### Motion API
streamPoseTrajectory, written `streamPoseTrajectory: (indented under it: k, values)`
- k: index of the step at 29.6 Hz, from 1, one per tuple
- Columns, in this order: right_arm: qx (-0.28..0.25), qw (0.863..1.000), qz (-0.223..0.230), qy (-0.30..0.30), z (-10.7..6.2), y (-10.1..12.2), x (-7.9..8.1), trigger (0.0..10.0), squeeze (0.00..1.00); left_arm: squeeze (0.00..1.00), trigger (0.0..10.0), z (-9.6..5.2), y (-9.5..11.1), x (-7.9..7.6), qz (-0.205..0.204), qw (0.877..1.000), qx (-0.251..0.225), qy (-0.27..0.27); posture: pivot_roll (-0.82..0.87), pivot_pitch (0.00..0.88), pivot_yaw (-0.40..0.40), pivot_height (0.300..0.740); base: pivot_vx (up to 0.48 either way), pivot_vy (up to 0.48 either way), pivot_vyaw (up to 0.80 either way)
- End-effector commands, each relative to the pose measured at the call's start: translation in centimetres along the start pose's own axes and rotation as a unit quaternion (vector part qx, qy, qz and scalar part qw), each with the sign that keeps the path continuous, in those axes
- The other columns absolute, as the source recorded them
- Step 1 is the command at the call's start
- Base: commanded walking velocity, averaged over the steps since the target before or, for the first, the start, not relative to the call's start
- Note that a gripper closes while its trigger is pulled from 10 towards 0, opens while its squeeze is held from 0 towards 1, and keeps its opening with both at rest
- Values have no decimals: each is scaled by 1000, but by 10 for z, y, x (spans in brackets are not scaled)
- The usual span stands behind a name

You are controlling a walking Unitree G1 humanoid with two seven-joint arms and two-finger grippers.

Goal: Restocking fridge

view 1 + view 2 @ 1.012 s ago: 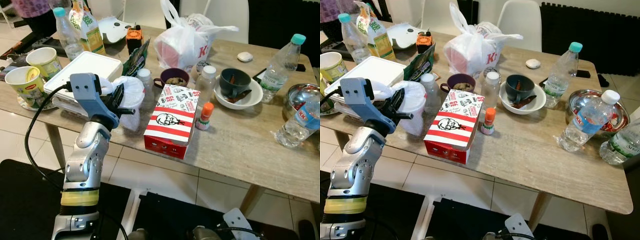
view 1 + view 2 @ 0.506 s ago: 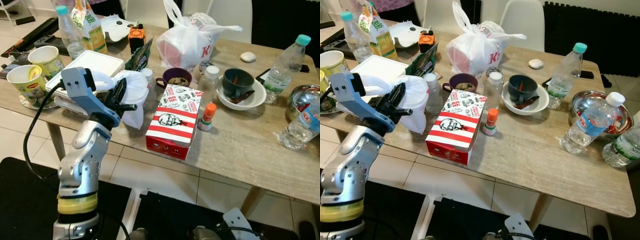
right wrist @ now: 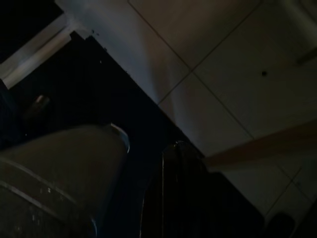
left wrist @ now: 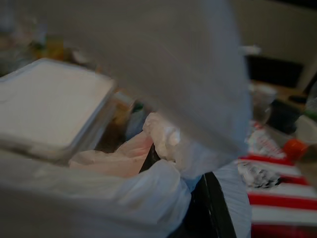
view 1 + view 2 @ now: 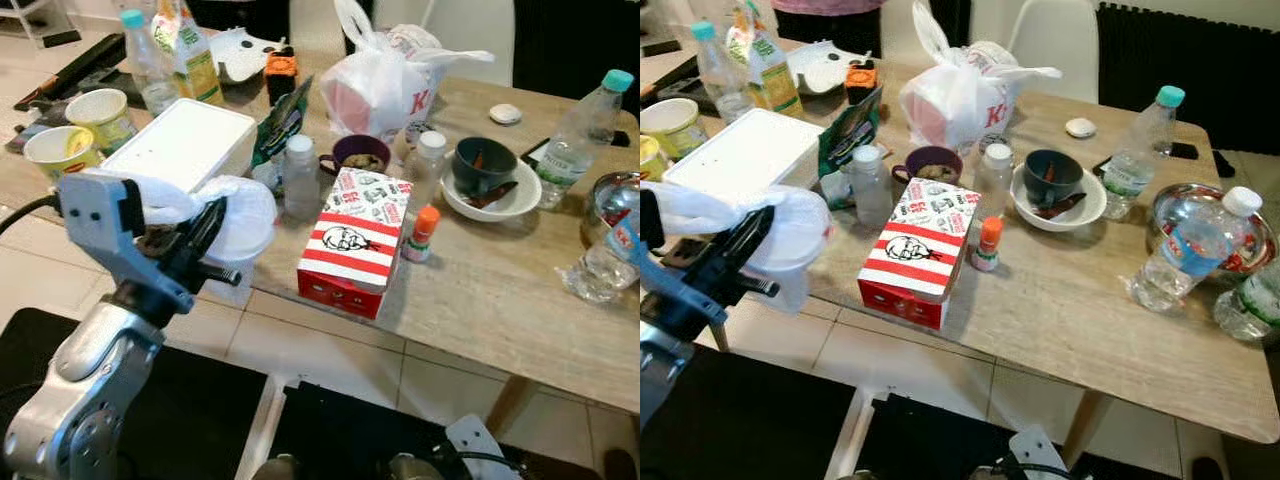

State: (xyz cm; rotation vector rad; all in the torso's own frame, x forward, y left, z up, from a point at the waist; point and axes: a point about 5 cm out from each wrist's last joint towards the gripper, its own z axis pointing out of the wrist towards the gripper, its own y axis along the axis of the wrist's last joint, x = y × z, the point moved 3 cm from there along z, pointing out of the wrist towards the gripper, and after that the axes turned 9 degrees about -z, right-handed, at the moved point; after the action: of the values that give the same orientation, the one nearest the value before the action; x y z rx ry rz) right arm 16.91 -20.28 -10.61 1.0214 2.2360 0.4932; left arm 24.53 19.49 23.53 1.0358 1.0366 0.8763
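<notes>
Left eye view: our left gripper (image 5: 205, 235) pinches an upright white bagged container (image 5: 238, 225), beside the KFC box (image 5: 355, 240).

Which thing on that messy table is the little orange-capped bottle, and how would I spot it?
Start at the wooden table and find the red-and-white striped KFC box near its front edge. Standing just beside that box, on the side toward the white bowl, is the small bottle. Its bright orange cap and short size set it apart from the taller white-capped bottles behind.
</notes>
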Motion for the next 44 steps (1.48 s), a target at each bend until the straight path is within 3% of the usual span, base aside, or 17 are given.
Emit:
streamPoseTrajectory:
  k: [1,4,6,9,12,14,15,17,19,20,21,22,25,26,35,40,44]
  values:
    - [13,1000,-3,13,-2,-7,7,10000,0,0,10000,-9,1,5,0,1000,12,14,93,163,-15,740,0,0,0]
    - [12,1000,-3,13,-2,-5,7,10000,0,0,10000,-22,-9,16,-37,998,35,47,96,165,-10,740,0,0,0]
    - [12,1000,-4,14,-2,-5,7,10000,0,0,10000,-43,-28,28,-86,990,79,75,94,167,-13,740,0,0,0]
    - [12,1000,-5,15,-2,-6,8,10000,0,0,10000,-62,-51,40,-112,981,131,93,90,167,-12,740,0,0,0]
    - [14,1000,-2,13,-3,-7,8,10000,0,0,10000,-74,-72,44,-110,974,173,98,83,171,-16,740,0,0,0]
    - [14,1000,-2,13,-3,-7,8,10000,0,0,10000,-74,-72,44,-110,974,173,98,83,171,-16,740,0,0,0]
    - [14,1000,-1,13,-3,-8,8,10000,0,0,10000,-80,-88,46,-114,968,200,95,82,168,-15,740,0,0,0]
    - [14,1000,-1,13,-3,-8,8,10000,0,0,10000,-80,-88,46,-114,968,200,95,82,168,-15,740,0,0,0]
    - [20,1000,8,9,-3,-10,8,10000,0,0,10000,-81,-145,70,-70,954,254,142,44,155,-18,740,0,0,0]
    - [20,1000,8,9,-3,-10,8,10000,0,0,10000,-81,-145,70,-70,954,254,142,44,155,-18,740,0,0,0]
    - [31,999,30,6,-4,-13,12,10000,0,0,10000,-79,-188,84,-13,938,294,182,28,150,-15,740,0,0,0]
    - [38,998,41,5,-5,-15,15,10000,0,0,10000,-80,-203,87,13,929,316,192,17,145,-14,740,0,0,0]
    - [49,997,55,6,-6,-18,20,10000,0,0,10000,-84,-224,88,36,917,346,195,4,145,-13,740,0,0,0]
    - [57,996,66,7,-7,-20,24,10000,0,0,10000,-91,-241,89,54,905,375,195,4,145,-13,740,0,0,0]
    - [81,993,78,17,-10,-29,32,10000,0,0,10000,-104,-274,99,60,876,433,205,-10,139,-21,740,0,0,0]
    - [94,992,88,14,-9,-31,32,10000,0,0,10000,-119,-294,105,116,845,488,185,-27,135,-17,740,0,0,0]
    - [94,991,89,13,-9,-30,32,10000,0,0,10000,-121,-296,106,120,843,491,185,-31,134,-17,740,0,0,0]
